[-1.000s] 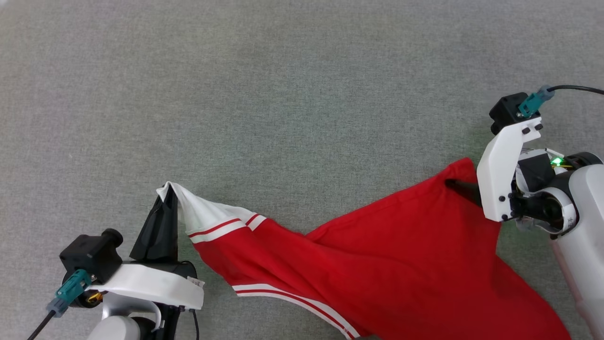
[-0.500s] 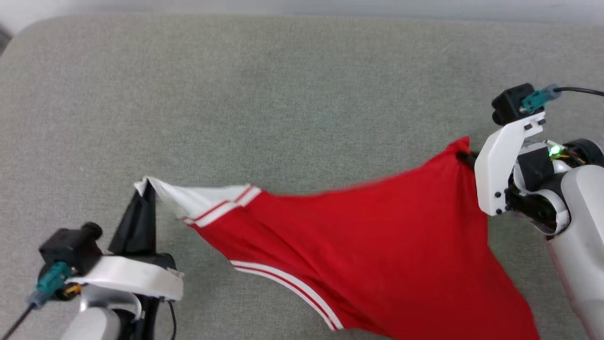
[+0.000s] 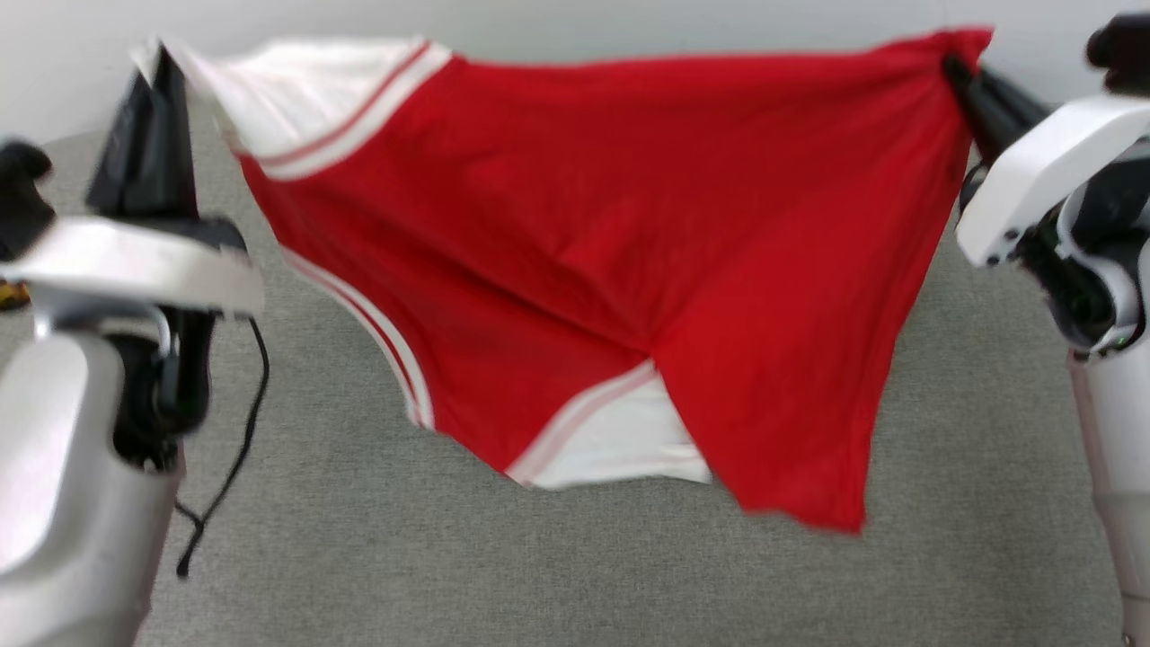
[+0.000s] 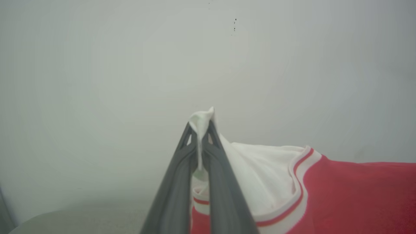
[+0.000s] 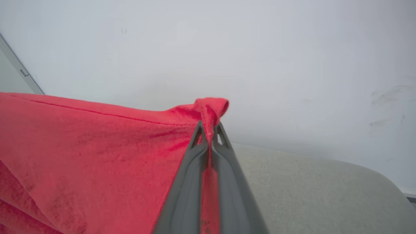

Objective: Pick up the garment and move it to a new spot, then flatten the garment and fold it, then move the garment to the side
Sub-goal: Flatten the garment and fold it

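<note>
Two-point grip, first step in hand: the carry to a new spot, by the look of it. Clamps a white sleeve tip in the left end effector [image 4: 201, 130] and a red corner in the right end effector [image 5: 209, 128]. Holds the garment [image 3: 584, 225] stretched between them, apparently clear above the grey counter [image 3: 539, 575]. Next, probably: lower evenly, keep tension, lay flat. Shows plain red cloth and striped trim, with one white sleeve dangling.

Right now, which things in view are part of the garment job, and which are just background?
Job: garment, red jersey hanging stretched between both arms; left gripper, jaws shut on its white sleeve; right gripper, jaws shut on a red corner.
Not the job: grey padded surface; black cable by the left arm; white wall.
</note>
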### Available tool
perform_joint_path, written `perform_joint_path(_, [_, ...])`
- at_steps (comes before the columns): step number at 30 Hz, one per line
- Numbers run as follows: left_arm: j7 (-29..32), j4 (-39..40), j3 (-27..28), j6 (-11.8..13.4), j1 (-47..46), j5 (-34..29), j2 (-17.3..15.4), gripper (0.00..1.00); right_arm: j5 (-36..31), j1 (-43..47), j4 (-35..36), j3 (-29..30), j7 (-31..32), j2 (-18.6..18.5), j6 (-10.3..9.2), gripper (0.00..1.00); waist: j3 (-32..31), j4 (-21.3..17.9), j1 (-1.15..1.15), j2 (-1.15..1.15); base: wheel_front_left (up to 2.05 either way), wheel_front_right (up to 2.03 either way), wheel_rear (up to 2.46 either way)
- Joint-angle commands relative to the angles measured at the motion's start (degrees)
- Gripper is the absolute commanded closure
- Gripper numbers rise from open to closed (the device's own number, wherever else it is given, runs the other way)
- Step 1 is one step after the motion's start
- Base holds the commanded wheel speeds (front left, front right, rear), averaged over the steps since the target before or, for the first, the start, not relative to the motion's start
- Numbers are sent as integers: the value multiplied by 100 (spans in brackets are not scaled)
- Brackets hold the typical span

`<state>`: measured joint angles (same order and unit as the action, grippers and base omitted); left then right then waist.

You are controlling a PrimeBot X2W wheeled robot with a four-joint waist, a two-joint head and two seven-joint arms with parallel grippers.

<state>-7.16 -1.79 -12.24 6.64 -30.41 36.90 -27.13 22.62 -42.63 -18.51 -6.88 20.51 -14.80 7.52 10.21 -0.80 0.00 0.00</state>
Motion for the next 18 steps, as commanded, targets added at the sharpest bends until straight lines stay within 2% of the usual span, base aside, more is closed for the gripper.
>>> perform_joint_path(1, [-17,-169,10,-58,-408,-45,20,100,-88,-237,28,100,-238,72,-5,100,-14,-60,0,0,0,0,0])
perform_joint_path(10, [-118,-1063,-114,-406,-2643,-294,81,100,-233,-1586,-18,415,-960,123,-5,100,399,-201,0,0,0,0,0])
perform_joint_path(18, [33,-1658,-81,-598,-4736,-399,21,100,-220,-3289,-94,620,-795,40,-6,100,1480,-225,0,0,0,0,0])
